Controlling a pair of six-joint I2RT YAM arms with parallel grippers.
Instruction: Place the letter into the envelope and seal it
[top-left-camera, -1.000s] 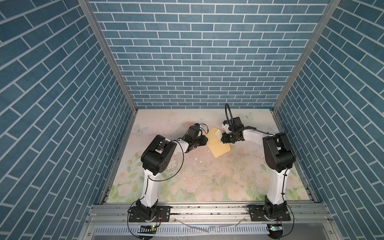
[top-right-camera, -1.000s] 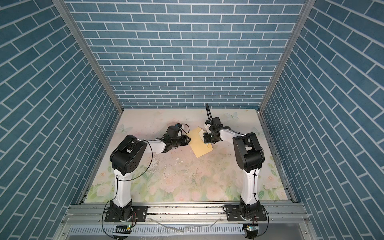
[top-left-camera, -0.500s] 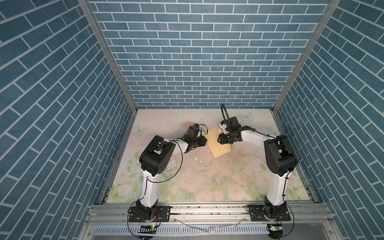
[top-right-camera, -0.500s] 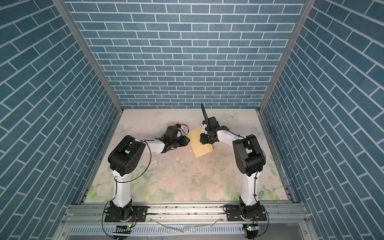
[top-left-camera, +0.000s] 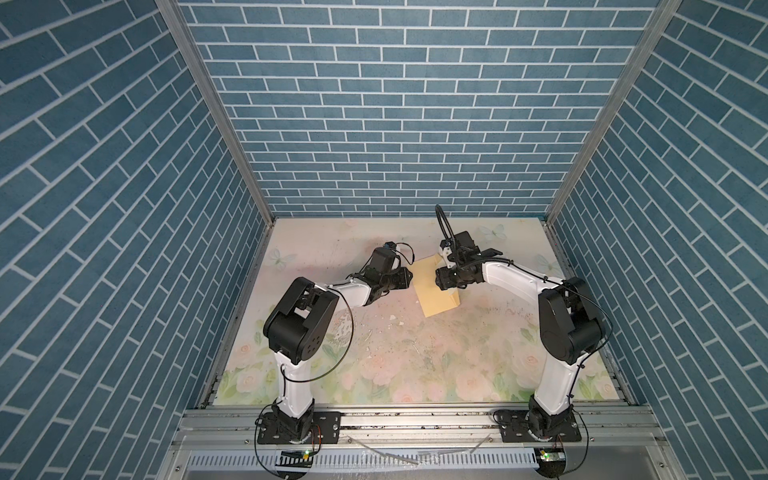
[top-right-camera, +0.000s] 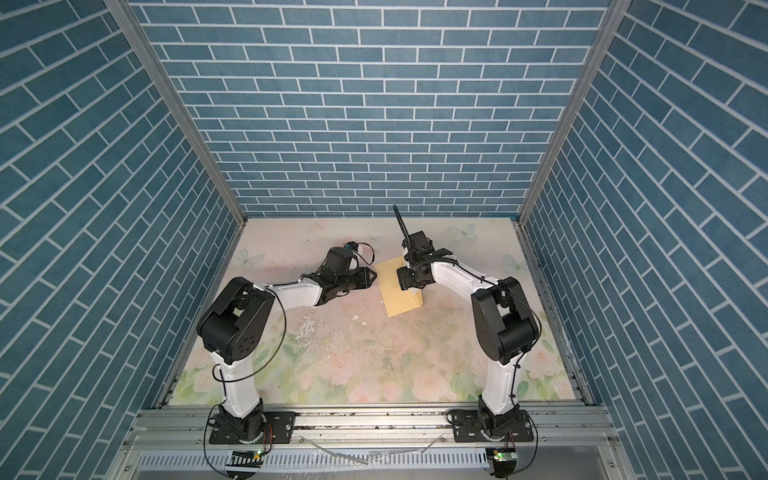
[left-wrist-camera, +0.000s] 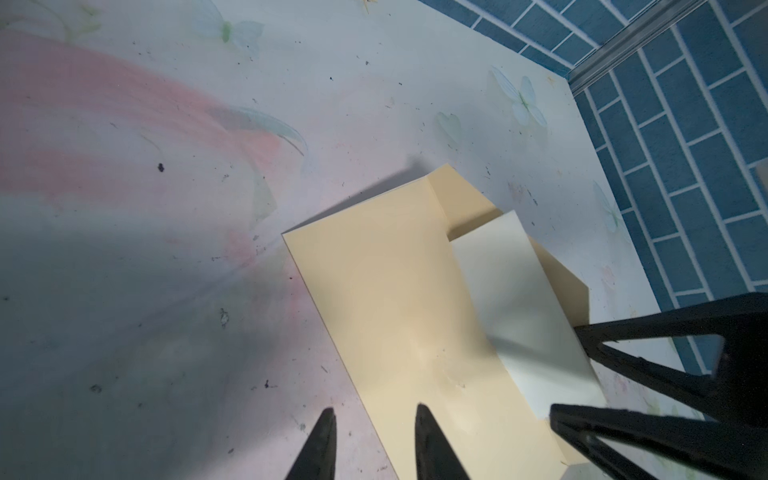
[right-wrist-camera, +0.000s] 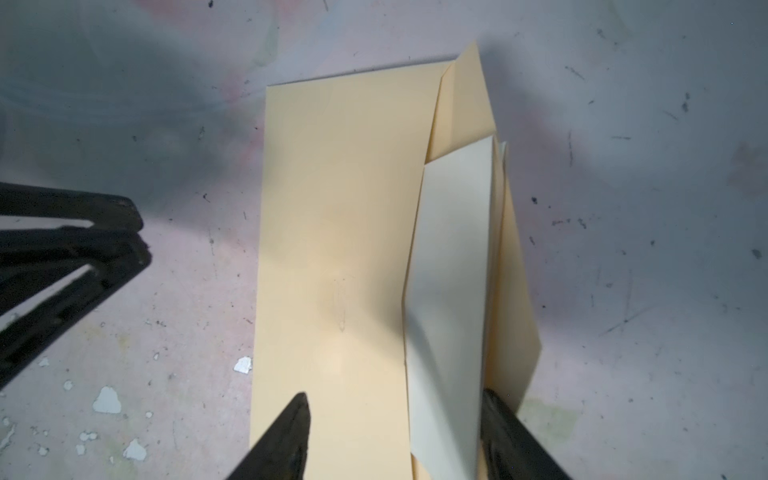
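Status: straddling envelope (right-wrist-camera: 332, 208) and protruding letter (right-wrist-camera: 453, 270) with wide-fingered right gripper (right-wrist-camera: 397, 415); hovering narrowly parted left gripper (left-wrist-camera: 374, 415) at envelope's edge.

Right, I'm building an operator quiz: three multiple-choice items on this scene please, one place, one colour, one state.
1. Where is the letter? A) lying apart from the envelope B) partly tucked in the envelope C) lifted in the air
2. The envelope's colour? A) blue B) white C) pale yellow
3. The envelope's flap is: A) open B) sealed C) torn off
Answers: 1 B, the sheet sticks out of the envelope; 2 C, plain in every view; 3 A, it lies unfolded beyond the letter.
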